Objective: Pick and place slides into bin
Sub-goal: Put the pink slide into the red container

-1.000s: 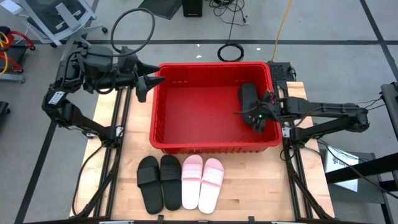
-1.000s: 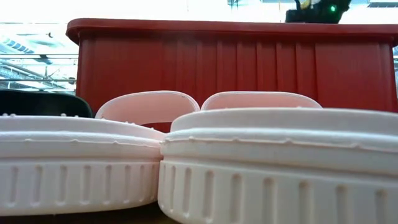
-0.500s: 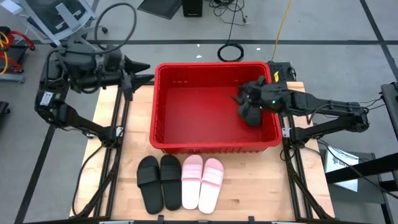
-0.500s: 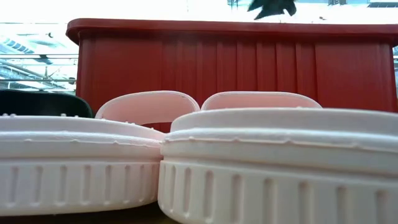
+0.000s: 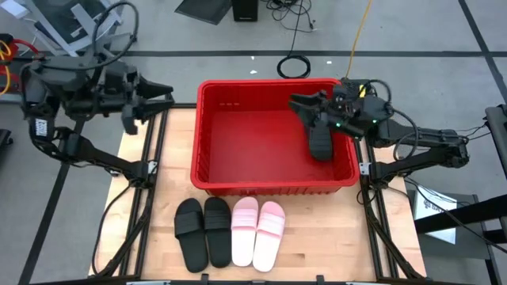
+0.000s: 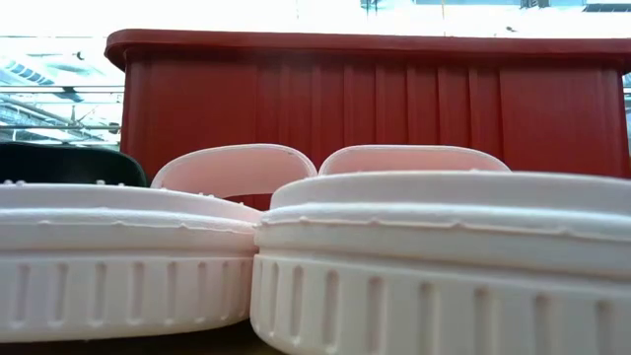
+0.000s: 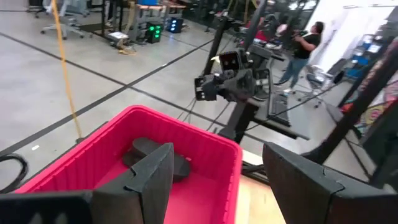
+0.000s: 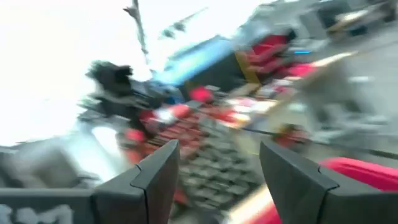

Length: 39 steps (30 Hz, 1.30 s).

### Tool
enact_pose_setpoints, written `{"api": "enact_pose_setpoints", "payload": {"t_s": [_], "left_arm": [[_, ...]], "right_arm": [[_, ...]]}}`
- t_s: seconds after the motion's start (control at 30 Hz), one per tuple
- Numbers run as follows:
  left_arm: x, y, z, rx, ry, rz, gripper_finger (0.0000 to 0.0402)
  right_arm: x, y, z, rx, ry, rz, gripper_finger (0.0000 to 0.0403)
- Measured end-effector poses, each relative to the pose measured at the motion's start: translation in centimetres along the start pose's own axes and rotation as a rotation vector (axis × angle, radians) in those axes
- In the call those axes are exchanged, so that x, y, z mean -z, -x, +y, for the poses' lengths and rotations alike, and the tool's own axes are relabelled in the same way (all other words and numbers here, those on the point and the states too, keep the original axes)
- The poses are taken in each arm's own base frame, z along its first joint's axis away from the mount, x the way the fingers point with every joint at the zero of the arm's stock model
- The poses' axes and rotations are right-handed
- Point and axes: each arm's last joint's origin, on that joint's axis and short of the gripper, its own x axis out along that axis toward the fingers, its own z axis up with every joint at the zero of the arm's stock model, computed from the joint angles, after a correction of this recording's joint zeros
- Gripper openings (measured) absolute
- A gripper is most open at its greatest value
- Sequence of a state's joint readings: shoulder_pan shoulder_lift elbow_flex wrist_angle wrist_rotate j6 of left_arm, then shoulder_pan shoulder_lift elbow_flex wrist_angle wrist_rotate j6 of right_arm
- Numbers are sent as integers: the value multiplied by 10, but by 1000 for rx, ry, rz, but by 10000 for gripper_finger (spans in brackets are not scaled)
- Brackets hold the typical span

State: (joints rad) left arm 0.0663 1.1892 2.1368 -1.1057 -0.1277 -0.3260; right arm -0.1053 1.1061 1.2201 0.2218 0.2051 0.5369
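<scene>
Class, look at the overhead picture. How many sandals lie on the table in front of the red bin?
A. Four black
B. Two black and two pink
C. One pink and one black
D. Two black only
B: in front of the red bin, two black sandals lie side by side, with two pink sandals to their right.

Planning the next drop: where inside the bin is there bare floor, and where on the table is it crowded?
The bin has open red floor across its left and middle, bordered by its left wall. Its right end is taken by a black slide, with the right gripper above. In front, two black slides and two pink slides crowd the table.
</scene>
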Motion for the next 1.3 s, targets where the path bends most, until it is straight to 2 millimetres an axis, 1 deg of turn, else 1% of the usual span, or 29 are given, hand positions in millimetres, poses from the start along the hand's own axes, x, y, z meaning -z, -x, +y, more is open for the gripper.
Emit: {"api": "enact_pose_setpoints", "payload": {"t_s": [0.1, 0.23, 0.33, 0.43, 0.6, 0.8, 1.0, 1.1, 1.23, 1.3], "left_arm": [[0, 4, -2, 24, 6, -3, 241], [2, 4, -5, 62, 10, 12, 241], [2, 4, -8, 94, 5, 23, 241], [3, 5, -9, 112, -6, 26, 241], [3, 5, -10, 117, -18, 27, 241], [3, 4, -10, 114, -17, 28, 241], [3, 4, -10, 110, -12, 27, 241], [3, 4, -10, 103, -2, 25, 241], [3, 4, -10, 102, 4, 25, 241], [3, 4, -10, 100, 4, 24, 241]], "right_arm": [[-1, -4, 13, -176, -67, -40, 212], [4, -8, 32, -388, -99, -83, 212], [8, -8, 45, -502, -110, -146, 212], [13, -7, 57, -580, -116, -212, 212], [23, -3, 74, -667, -139, -257, 212], [29, 11, 95, -747, -134, -293, 216], [26, 30, 112, -819, -104, -417, 214], [24, 37, 122, -843, -87, -442, 213], [14, 41, 143, -867, -50, -450, 215], [11, 41, 155, -878, -21, -422, 215]]}}
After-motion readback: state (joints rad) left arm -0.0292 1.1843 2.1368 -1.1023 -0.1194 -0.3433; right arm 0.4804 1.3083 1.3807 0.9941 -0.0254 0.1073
